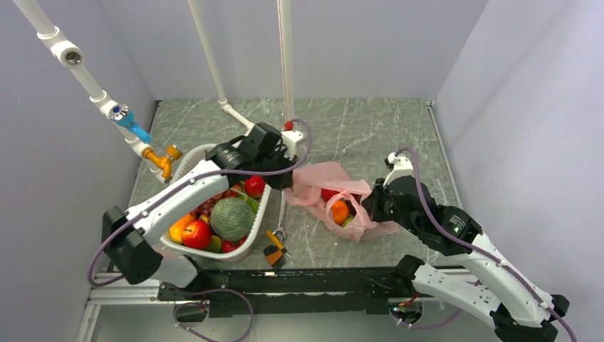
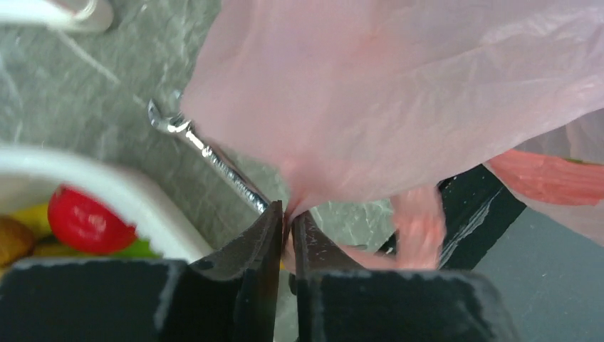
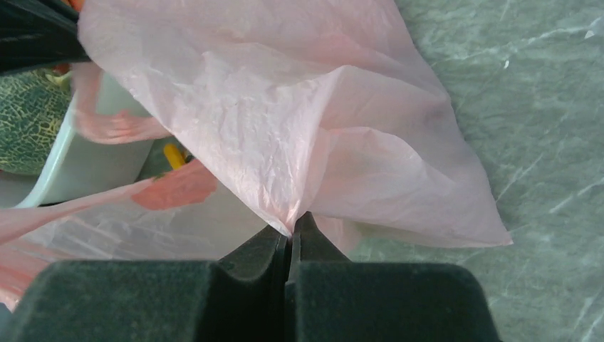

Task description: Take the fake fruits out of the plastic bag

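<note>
Left gripper (image 2: 287, 214): its two fingers are pressed together on a thin fold of the plastic bag (image 1: 318, 177), on the side next to the white basket (image 1: 261, 216).
Right gripper (image 3: 292, 231): pinching the other side of the bag, fingers squeezed tight on a fold.
Where the bag is: it is held up off the table (image 1: 370, 128) between the two arms, just beside the basket, with its mouth partly open.
In the bag: three fake fruits sit close together in the opening: a red one (image 1: 329, 194), an orange one (image 1: 340, 211) and a light green one (image 1: 348, 222), which is mostly hidden.
Step in hand: I think the two arms are holding the bag to open it or tip it.
Doing it well: hold both pinches tight, because the plastic is thin and slippery. Pull gently, or it may tear. Lift the closed end slowly so the fruits roll out of the mouth. They are round and could roll far on the flat table.
Not sure: I cannot tell if each pinch is on a handle or on the bag's side.
In the basket: a big melon (image 1: 231, 218), a red apple (image 1: 197, 234) and other bright fruit. It looks quite full.
Near the bag: a metal wrench (image 2: 206, 153) lies on the table between bag and basket.
</note>
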### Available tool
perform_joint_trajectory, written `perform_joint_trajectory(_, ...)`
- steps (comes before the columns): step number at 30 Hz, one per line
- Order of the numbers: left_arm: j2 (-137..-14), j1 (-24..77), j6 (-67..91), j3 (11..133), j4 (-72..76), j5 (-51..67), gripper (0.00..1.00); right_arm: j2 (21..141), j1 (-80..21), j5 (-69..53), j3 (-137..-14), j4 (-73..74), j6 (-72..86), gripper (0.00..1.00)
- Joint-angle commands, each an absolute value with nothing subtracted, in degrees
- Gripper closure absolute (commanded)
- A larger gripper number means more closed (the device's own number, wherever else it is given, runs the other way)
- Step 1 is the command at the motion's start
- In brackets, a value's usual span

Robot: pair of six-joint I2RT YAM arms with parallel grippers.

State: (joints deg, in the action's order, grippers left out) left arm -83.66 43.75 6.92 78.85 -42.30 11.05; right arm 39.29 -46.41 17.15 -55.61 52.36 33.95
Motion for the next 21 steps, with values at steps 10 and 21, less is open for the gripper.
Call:
perform_joint_trajectory(10,-64.4,39.3,22.2,69.1,-33.2,19.5,0.01,35.4,-46.0,15.8,-58.1,55.7,36.4,1.0)
perform_joint_trajectory(21,-67.1,48.4,23.9,68.9,-34.5,5.1,0.01,36.3,-45.9,12.3,-56.4,52.8,37.1,1.0)
